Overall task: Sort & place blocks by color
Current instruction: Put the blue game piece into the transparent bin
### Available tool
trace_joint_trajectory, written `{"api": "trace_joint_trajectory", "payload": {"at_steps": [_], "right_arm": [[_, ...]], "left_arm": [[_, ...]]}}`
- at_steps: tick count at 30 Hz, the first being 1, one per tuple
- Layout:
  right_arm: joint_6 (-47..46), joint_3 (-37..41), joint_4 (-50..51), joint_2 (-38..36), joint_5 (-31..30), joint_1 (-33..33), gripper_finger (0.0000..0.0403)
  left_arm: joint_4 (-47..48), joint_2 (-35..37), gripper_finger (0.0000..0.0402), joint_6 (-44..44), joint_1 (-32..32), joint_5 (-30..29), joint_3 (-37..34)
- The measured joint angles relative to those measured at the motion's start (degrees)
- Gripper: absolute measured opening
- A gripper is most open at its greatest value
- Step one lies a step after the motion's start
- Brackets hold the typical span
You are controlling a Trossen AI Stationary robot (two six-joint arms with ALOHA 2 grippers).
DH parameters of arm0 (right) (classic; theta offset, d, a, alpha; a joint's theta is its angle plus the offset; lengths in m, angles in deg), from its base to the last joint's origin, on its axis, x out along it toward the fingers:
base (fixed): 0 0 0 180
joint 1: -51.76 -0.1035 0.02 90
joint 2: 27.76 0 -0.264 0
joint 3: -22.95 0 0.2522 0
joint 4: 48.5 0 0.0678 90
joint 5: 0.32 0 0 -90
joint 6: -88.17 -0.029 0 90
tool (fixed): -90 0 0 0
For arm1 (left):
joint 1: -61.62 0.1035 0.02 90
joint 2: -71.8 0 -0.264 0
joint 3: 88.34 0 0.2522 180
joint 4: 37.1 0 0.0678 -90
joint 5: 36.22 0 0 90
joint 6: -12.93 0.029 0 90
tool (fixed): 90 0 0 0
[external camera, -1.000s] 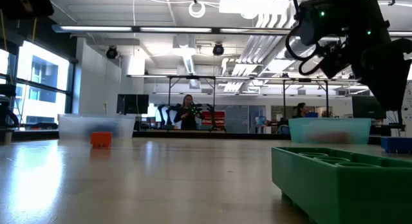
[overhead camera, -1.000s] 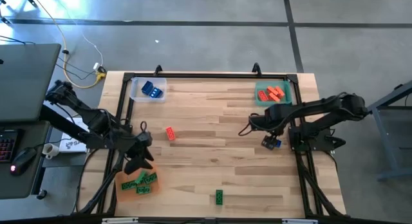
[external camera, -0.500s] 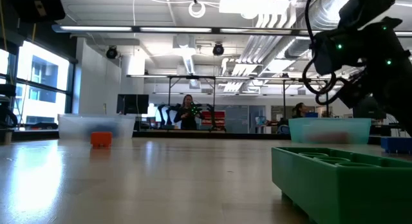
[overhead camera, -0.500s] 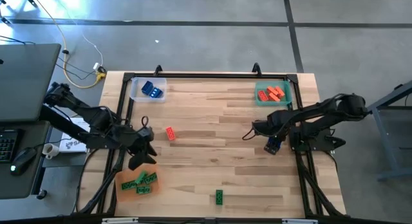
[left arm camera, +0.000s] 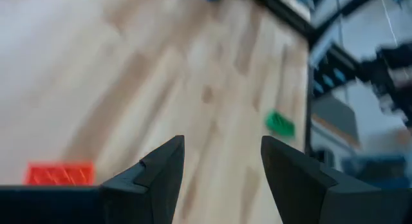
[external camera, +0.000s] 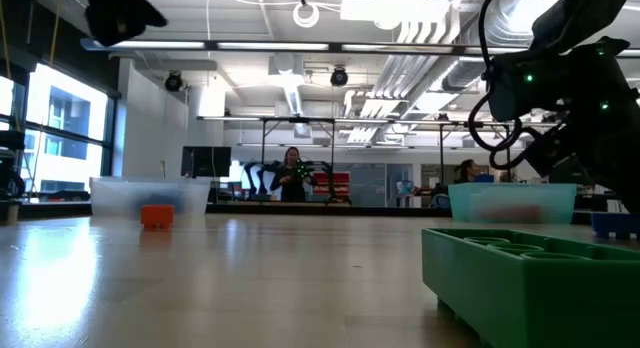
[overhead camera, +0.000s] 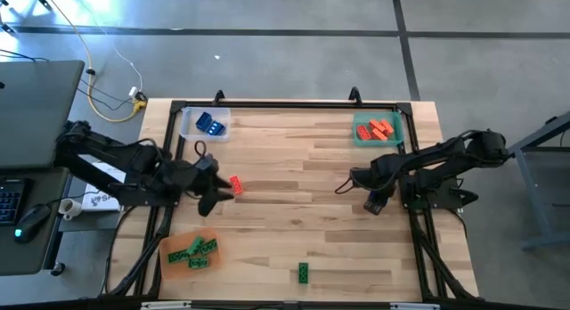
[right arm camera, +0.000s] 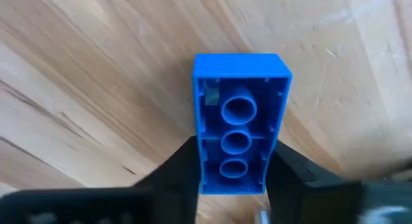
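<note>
1. The right gripper [right arm camera: 235,179] is low over the wooden table [overhead camera: 303,181] near its right edge, its two fingers pinching a blue block [right arm camera: 237,121] whose hollow underside faces the wrist camera.
2. The left gripper [overhead camera: 216,187] is above the table's left part, just beside a lone red block [overhead camera: 235,184]; its fingers [left arm camera: 161,172] are spread apart with nothing between them.
3. A green block [overhead camera: 303,273] lies alone near the table's front edge.
4. The clear tray [overhead camera: 204,123] at the back left corner holds blue blocks.
5. The green tray [overhead camera: 378,130] at the back right corner holds red-orange blocks.
6. The orange tray [overhead camera: 191,254] at the front left holds green blocks, perhaps four; the count is hard to make out.
</note>
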Motion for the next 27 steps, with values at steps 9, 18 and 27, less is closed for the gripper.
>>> {"api": "trace_joint_trajectory", "payload": {"at_steps": [9, 18, 27], "right_arm": [[0.9, -1.8, -2.5, 0.1, -0.3, 0.0, 0.0101], [4.2, -9.8, -12.9, 0.1, -1.4, 3.0, 0.0101], [13.0, -20.8, -21.8, 0.1, -1.5, 8.3, 0.0101]], "left_arm": [[-9.5, 0.0, 0.0193, 6.7, 3.3, -11.3, 0.0], [-16.8, 0.0, 0.0193, 13.7, 7.4, -13.9, 0.0], [-19.4, -1.3, 0.0193, 14.4, 8.9, -15.8, 0.0]]}}
